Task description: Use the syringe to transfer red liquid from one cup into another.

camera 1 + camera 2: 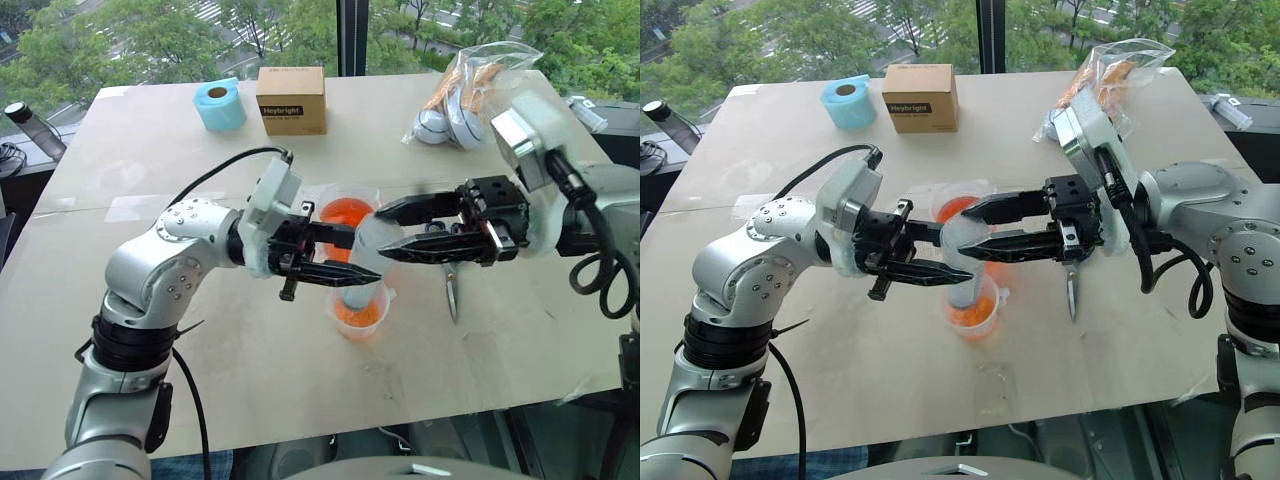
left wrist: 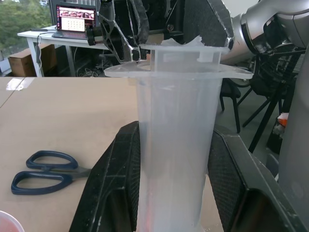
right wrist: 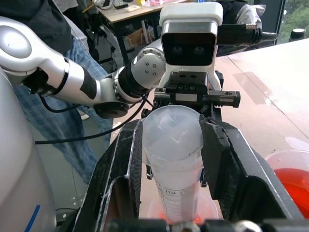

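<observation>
The syringe (image 1: 358,262) stands upright over the smaller cup (image 1: 360,312), its lower end down inside that cup, and serves here as the landmark. The left pincer (image 1: 325,255) reaches in from the syringe's left side and is clamped on the barrel; in the left wrist view its two black fingers (image 2: 116,183) press against both sides of the clear tube below the flange. The right pincer (image 1: 395,232) comes in from the syringe's right side and is closed on the top part of the syringe, above the left pincer; the right wrist view shows its fingers (image 3: 219,159) hugging the pale rounded top.

The smaller cup holds red liquid (image 1: 360,314) around the syringe's lower end. The larger cup (image 1: 347,211), also holding orange-red liquid, stands just behind the syringe on the table (image 1: 200,380). A pair of scissors (image 1: 452,292) lies on the table to the right of the syringe. Far behind the syringe sit a blue tape roll (image 1: 219,104), a cardboard box (image 1: 291,100) and a clear plastic bag (image 1: 470,95).
</observation>
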